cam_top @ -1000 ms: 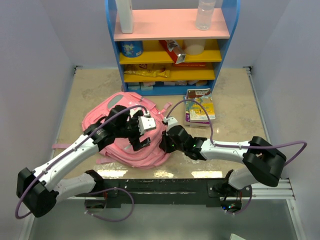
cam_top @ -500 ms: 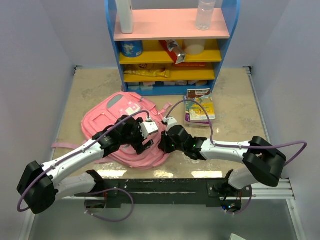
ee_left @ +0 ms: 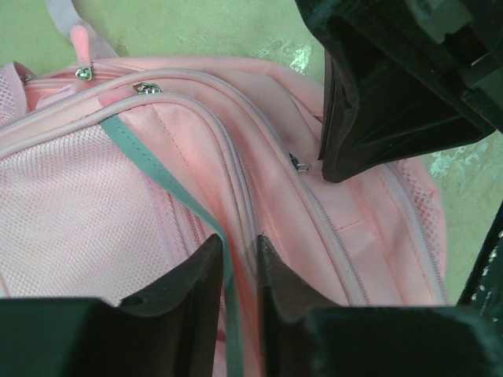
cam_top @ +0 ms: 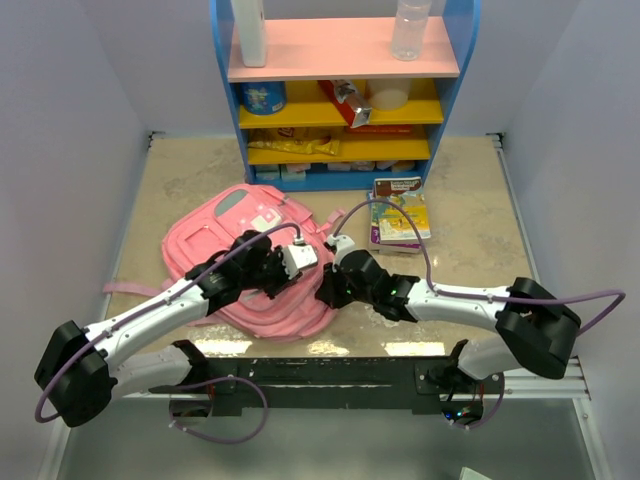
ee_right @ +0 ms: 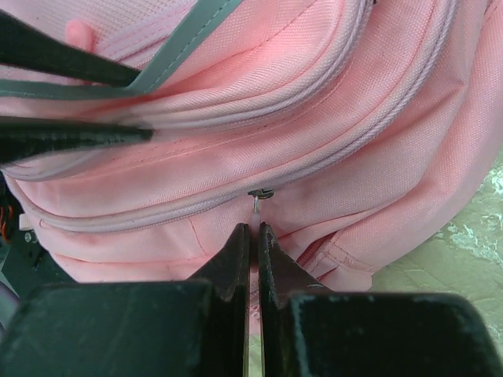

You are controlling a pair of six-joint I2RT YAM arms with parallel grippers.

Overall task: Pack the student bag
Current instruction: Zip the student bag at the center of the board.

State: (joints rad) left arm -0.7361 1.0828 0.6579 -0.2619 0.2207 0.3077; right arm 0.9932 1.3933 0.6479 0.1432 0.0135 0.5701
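Since a second ago the left arm has swung down, and its left hand (ee_left: 238, 250), which was spread wide over the top, has drawn nearly together. The soft pink fabric backpack (cam_top: 235, 225) lies flat on the beige marbled bench (cam_top: 180, 170), a little toward 9 o'clock from the middle, and it has shifted only slightly under the arms. Seen from the left wrist, the two black fingers (ee_left: 192, 287) stand with just a narrow gap, and the grey zip strip (ee_left: 157, 169) with a fold of pink cloth runs right between them, so that hand is around the strip, not yet closed on it. It sits at about 4 o'clock on the backpack. The right hand (ee_right: 253, 229) comes in from 3 o'clock, low against the backpack's side; its fingers are pressed together, with the tips just under a small metal zip pull (ee_right: 260, 194) on the curved seam. Whether they grip the end of that pull I cannot tell. At 12 o'clock, against the back wall, stands a blue shelf unit with pink and yellow boards (cam_top: 330, 50). A small stack of colourful picture books (cam_top: 400, 215) rests on the bench at about 2 o'clock from the backpack, apart from it.
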